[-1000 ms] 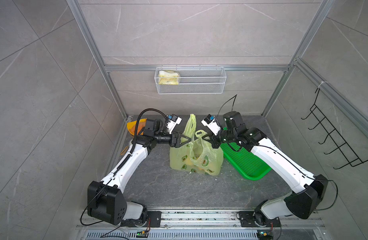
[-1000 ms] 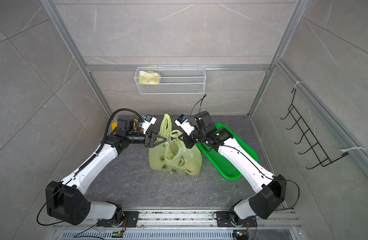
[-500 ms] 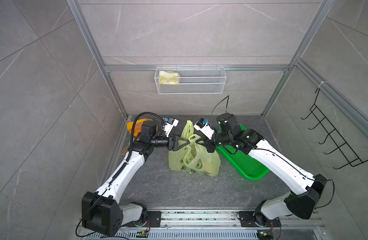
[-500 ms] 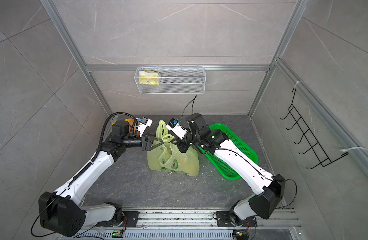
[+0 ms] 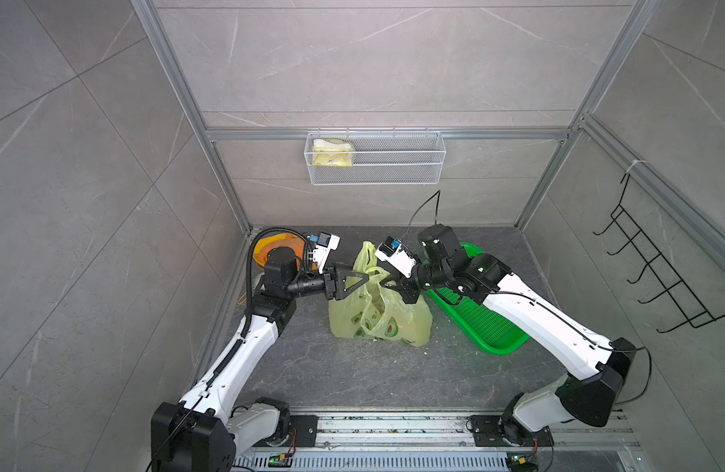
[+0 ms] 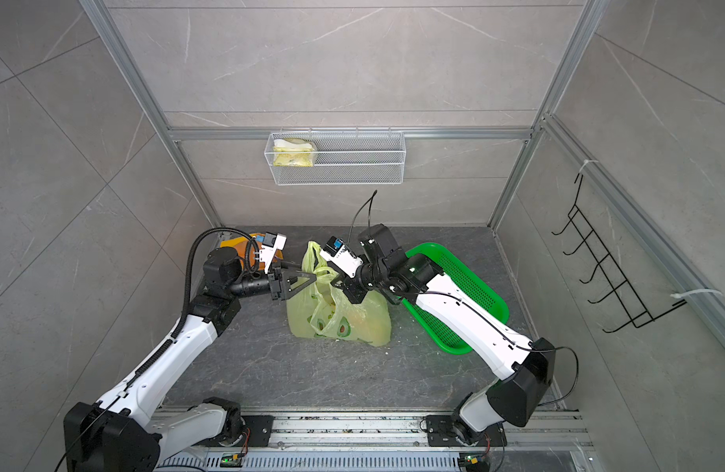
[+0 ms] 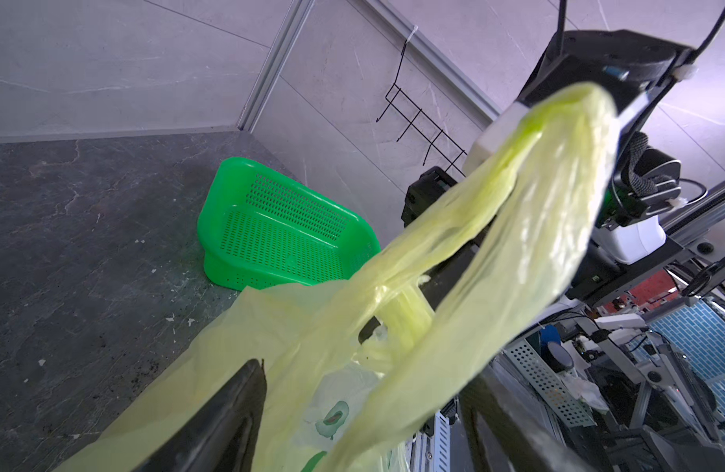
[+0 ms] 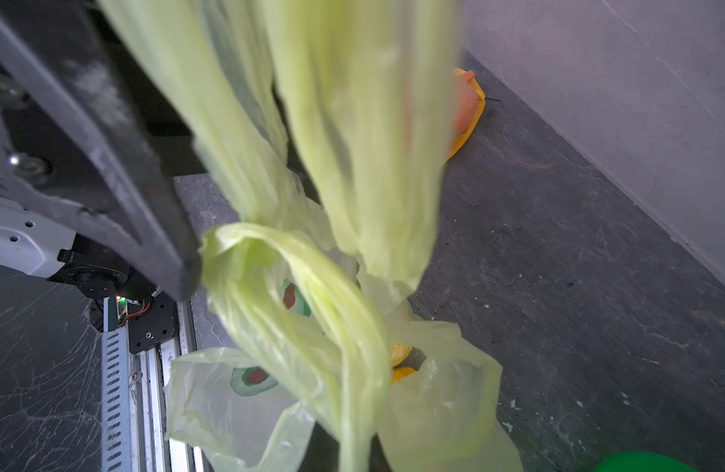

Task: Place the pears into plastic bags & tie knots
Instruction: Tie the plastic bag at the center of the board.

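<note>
Fingers of the right gripper (image 5: 389, 282) pinch shut on a handle (image 5: 375, 272) of the plastic bag (image 5: 377, 323), which sits mid-table (image 5: 352, 376) with pears (image 8: 399, 352) inside, while the left gripper (image 5: 358, 285) is spread wide at the other loop (image 5: 364, 251); knot-tying is in hand, and next that loop likely needs grasping and pulling.

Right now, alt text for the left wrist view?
A yellow-green plastic bag fills the foreground, its handle loop stretched up toward the right arm, between the left gripper's open fingers. Behind it sits an empty green basket.
</note>
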Controlling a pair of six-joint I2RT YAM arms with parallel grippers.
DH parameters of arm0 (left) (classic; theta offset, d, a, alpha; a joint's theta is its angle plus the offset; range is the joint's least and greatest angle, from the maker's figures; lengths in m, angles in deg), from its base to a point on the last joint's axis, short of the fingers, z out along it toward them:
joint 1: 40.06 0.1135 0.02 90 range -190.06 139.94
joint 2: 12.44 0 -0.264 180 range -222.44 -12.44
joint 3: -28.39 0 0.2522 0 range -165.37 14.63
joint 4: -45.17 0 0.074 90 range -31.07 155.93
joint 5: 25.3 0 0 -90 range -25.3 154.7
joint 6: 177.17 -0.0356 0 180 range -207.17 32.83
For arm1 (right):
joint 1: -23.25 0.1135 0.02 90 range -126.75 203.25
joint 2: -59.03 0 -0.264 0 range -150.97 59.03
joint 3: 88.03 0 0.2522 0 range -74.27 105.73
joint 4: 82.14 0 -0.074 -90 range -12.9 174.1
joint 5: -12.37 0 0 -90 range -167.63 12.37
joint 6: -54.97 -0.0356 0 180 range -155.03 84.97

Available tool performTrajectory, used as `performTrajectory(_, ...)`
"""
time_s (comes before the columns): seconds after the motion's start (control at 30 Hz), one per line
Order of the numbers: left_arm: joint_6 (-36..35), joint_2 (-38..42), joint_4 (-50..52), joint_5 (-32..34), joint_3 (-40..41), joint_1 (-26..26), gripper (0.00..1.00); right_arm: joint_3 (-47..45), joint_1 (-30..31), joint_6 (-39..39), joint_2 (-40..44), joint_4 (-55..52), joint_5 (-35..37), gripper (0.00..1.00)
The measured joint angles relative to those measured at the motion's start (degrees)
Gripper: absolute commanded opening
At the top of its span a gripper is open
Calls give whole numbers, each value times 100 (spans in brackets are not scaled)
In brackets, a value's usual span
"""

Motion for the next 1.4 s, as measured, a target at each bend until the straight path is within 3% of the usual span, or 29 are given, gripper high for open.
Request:
performTrajectory(0.27,570,-461,-767,92,-114,0,77,26,507,129,-42,-144,72,0)
performTrajectory(0.53,645,-595,-809,319,-227,0,79,682,527,127,-791,-111,129,0)
performTrajectory(0.8,356,-549,-313,595,-437,184,82,879,520,125,-1043,20,275,0)
performTrajectory(1.17,-319,426,595,525,-63,599,84,841,109,101,-1132,153,372,0)
performTrajectory(1.4,-522,260,798,431,-9,560,89,782,79,98,-1132,173,365,0)
